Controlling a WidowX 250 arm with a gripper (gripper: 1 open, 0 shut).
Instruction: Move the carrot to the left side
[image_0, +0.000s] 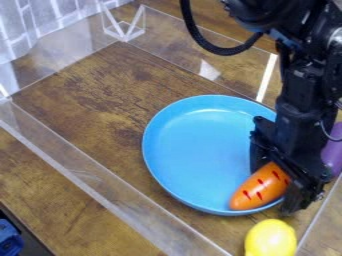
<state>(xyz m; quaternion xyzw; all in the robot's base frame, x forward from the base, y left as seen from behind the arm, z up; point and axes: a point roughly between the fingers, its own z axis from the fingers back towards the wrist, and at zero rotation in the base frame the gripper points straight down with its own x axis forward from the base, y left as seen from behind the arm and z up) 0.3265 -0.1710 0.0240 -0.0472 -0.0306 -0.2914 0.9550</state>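
Camera view, sole angle. Carrot (259, 187): small orange toy with dark ridge lines, lying tilted on the right inner edge of the blue plate (187, 145), tip pointing down toward the near rim; green top hidden behind the tool, not made out. Likely hard moulded plastic: judged light, stiff, not fragile, somewhat slick, inclined to roll or squirt out of a pinch on its tapered end. Best taken across the thick middle of the body, fingers square to its long axis, clear of the narrow tip. Gripper (283, 172): black, pointing straight down, lowered over the upper end of the carrot; jaws spread wide, standing to either side of the thick end, nothing clamped or lifted. Actual contact with the carrot or plate not decidable from this angle. Lemon (270, 240): yellow, just beyond the plate's near rim, close below the carrot, apart from the gripper. Purple object (333, 158): partly visible at the right edge behind the arm. Wooden table (94, 100): bordered by clear walls, open surface lying to the left of the plate as a probable destination.
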